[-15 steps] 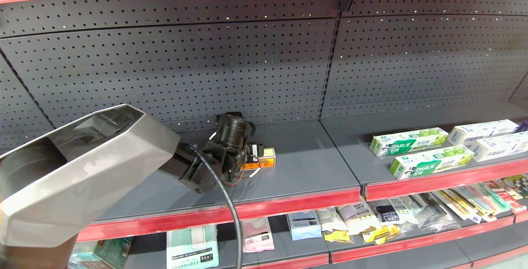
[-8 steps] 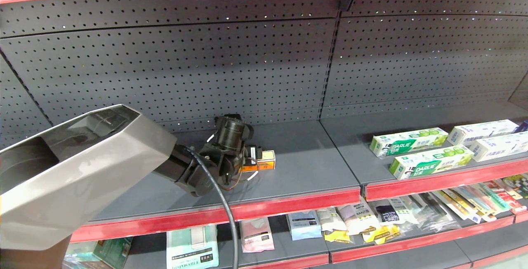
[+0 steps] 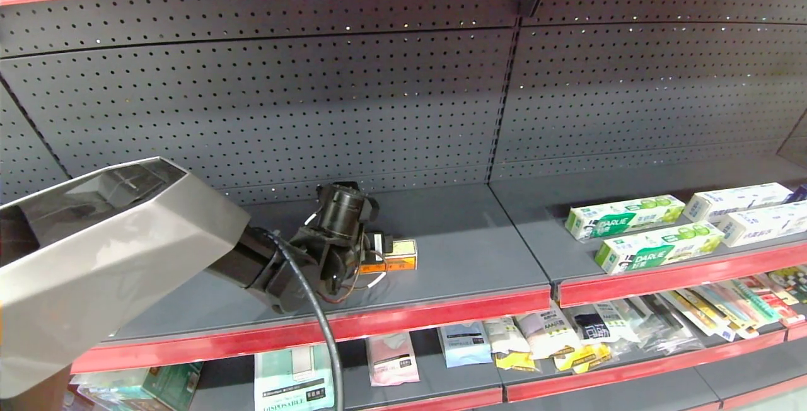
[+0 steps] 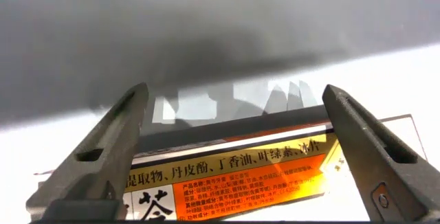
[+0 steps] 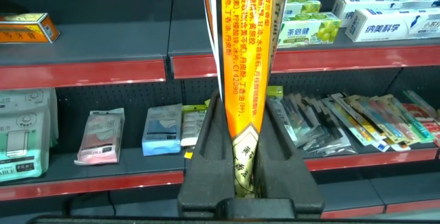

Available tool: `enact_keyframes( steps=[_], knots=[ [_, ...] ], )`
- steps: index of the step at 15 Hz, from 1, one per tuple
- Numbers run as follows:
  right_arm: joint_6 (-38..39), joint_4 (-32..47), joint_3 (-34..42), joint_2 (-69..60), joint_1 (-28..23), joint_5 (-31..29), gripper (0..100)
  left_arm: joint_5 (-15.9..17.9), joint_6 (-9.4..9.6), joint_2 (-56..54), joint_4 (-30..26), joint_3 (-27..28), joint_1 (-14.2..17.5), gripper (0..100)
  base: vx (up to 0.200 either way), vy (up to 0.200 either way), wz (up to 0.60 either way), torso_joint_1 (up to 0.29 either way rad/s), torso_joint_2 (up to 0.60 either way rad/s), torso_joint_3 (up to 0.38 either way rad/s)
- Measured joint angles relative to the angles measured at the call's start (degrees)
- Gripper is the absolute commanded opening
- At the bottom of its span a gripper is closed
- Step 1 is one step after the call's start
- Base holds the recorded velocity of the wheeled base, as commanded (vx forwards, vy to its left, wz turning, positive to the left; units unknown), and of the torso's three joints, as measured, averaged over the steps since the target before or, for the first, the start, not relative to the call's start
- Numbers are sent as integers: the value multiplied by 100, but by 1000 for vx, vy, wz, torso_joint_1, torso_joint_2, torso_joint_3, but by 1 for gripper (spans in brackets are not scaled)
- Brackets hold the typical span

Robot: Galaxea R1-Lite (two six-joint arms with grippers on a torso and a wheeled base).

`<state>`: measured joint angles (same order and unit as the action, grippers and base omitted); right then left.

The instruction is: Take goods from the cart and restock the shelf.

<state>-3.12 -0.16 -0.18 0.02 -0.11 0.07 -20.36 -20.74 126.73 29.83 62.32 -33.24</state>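
Note:
My left gripper [image 3: 380, 252] is out over the middle grey shelf [image 3: 454, 260], its fingers spread wide and open. Between them in the left wrist view [image 4: 235, 110] lies an orange box [image 4: 227, 183], flat on the shelf board. In the head view that orange box [image 3: 403, 256] pokes out just past the gripper's tip. My right gripper [image 5: 242, 110] is shut on a long orange box [image 5: 240, 52] that stands upright between its fingers, in front of the shelf unit. The shelved orange box [image 5: 24, 27] also shows in the right wrist view.
Green toothpaste boxes [image 3: 659, 247] and white ones [image 3: 737, 200] lie on the same shelf to the right. The lower shelf [image 3: 435, 392] holds pouches and flat packs. A perforated back panel [image 3: 315, 102] and a red-edged shelf above bound the bay.
My left arm has drawn back to the left and toward the shelf's front. The orange box has shifted slightly toward the front edge.

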Motion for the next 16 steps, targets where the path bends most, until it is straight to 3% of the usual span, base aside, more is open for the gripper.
enact_keyframes(
  steps=[7, 16],
  knots=[
    [-2, 0, 0, 0, 0, 0, 0, 13, -162, -302, -9, -428, -99, 100, 0, 0, 0, 0, 0, 0],
    [-2, 0, 0, 0, 1, 6, 0, 20, -219, -468, 96, -703, -138, 100, 0, 0, 0, 0, 0, 0]
  ],
)
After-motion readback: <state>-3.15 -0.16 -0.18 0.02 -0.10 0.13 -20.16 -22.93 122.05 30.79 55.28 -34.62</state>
